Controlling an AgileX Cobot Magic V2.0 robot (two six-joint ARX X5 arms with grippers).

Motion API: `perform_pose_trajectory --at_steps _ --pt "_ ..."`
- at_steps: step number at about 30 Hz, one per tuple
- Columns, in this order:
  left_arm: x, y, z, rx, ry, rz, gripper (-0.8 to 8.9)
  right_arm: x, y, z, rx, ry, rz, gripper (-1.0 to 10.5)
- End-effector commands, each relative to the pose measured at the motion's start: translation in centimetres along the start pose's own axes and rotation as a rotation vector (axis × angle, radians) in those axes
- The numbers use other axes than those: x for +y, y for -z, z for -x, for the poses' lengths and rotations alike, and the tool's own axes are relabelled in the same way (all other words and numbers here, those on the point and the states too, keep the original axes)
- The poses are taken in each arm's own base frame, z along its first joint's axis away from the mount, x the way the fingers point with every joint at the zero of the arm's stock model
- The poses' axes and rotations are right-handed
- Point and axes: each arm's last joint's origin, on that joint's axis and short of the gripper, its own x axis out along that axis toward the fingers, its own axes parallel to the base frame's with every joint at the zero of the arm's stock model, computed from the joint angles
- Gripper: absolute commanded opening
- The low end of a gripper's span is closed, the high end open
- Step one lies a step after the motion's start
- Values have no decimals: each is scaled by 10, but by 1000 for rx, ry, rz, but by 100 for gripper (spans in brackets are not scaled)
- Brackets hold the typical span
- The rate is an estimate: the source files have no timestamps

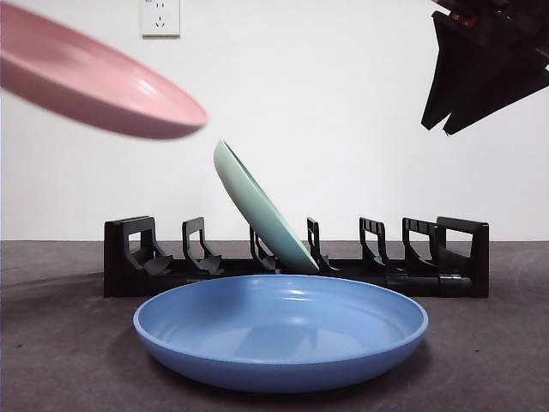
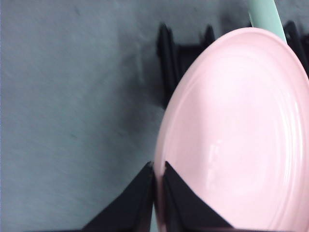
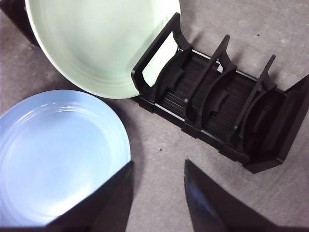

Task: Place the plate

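Left end effector [image 2: 155, 180] clamps the pink plate's [image 2: 236, 135] rim, high left above the rack [image 1: 296, 262]; right end effector [image 3: 157, 193] hangs apart, empty.

Landmark: the dish rack [image 1: 296, 257] stood across the table [image 1: 51, 343], near the wall [image 1: 343, 103]
In the rack: a plate [image 1: 257, 206] stood on edge in a middle slot, tilted, its top leaning toward the rack's left end
Before the rack: a second plate [image 1: 280, 330] lay flat on the table, just in front of the rack's middle
Above the rack's left end: a third plate [image 1: 94, 81] hung in the air, tilted, its rim clamped in the left gripper [image 2: 158, 181]
Above the rack's right end: the right gripper [image 3: 157, 193] hung with jaws apart, holding nothing
Behind the rack: a wall socket [image 1: 160, 17] sat high on the wall, over the rack's left part
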Motion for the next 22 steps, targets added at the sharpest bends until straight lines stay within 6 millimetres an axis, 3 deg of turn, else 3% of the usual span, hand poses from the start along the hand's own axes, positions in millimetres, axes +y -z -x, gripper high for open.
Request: perform_pose_trajectory --at_steps 1,12,22 --pt "1 16 -4 -8 87 86 15 1 -3 0 -7 -3 -2 157" --pt "-3 77 -74 126 319 315 15 1 -1 0 6 -3 -4 158" --pt "-35 86 -121 246 365 319 15 1 -1 0 8 -4 -5 157"
